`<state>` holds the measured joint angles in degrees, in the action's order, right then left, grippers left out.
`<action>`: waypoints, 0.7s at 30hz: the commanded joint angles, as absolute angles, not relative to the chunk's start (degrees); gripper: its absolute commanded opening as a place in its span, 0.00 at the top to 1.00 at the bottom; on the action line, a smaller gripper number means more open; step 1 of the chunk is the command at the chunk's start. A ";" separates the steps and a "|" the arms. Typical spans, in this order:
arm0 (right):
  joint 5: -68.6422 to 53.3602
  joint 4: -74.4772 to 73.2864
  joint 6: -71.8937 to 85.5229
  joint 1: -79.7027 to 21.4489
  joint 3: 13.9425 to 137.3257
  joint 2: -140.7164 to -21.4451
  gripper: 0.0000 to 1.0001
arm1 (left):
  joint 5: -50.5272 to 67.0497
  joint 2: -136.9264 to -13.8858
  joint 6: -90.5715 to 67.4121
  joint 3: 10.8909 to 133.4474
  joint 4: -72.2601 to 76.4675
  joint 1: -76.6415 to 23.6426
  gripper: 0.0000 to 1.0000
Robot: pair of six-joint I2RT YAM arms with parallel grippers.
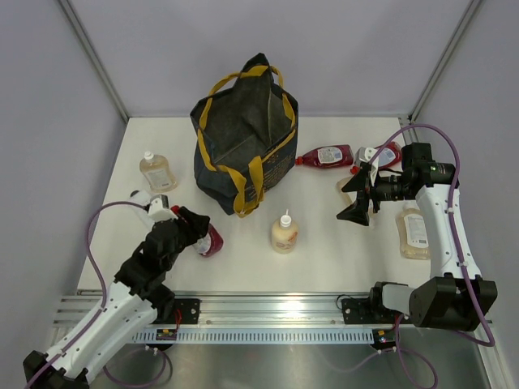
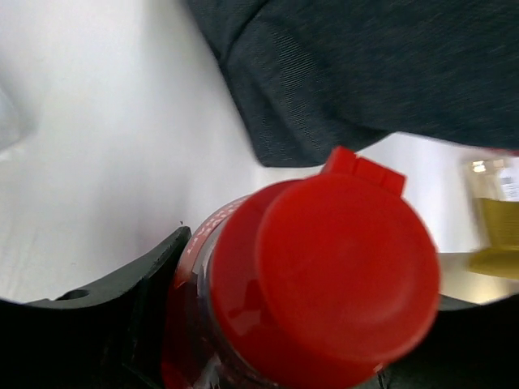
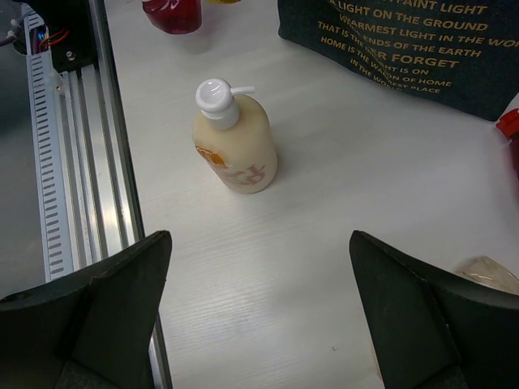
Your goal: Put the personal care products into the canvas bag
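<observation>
The navy canvas bag [image 1: 243, 138] with yellow handles stands at the back middle. My left gripper [image 1: 203, 235] is shut on a dark red pouch [image 1: 211, 241], whose red cap [image 2: 340, 275] fills the left wrist view between the black fingers [image 2: 122, 300]. My right gripper [image 1: 355, 199] is open and empty above the table, right of an upright beige bottle [image 1: 284, 233], which also shows in the right wrist view [image 3: 235, 146]. Another red pouch [image 1: 326, 156] lies right of the bag. A beige bottle stands at the far left [image 1: 156, 170] and another lies at the far right [image 1: 413, 231].
A further red pouch with a white label [image 1: 388, 154] lies partly hidden behind the right arm. A beige shape [image 3: 486, 274] shows under the right finger. The bag's printed side [image 3: 405, 49] faces the right gripper. The metal rail [image 1: 276, 312] runs along the near table edge.
</observation>
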<state>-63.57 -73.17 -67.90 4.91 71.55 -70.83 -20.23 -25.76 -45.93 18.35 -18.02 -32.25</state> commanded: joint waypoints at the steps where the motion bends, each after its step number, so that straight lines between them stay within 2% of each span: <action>1: -65.83 -73.48 -67.42 4.57 71.46 -70.05 0.01 | -16.62 -23.56 -52.90 28.46 -11.33 -32.52 1.00; 10: -66.27 -73.21 -66.27 4.57 71.45 -70.14 0.01 | -6.43 -26.89 -57.65 49.99 -13.71 -32.52 1.00; 15: -66.01 -72.60 -65.48 4.48 72.16 -70.84 0.00 | 1.12 -35.58 -57.83 63.17 -12.66 -32.52 1.00; 21: -66.88 -71.81 -62.85 4.48 73.30 -71.72 0.01 | 1.59 -51.72 -52.66 79.25 -8.80 -32.52 1.00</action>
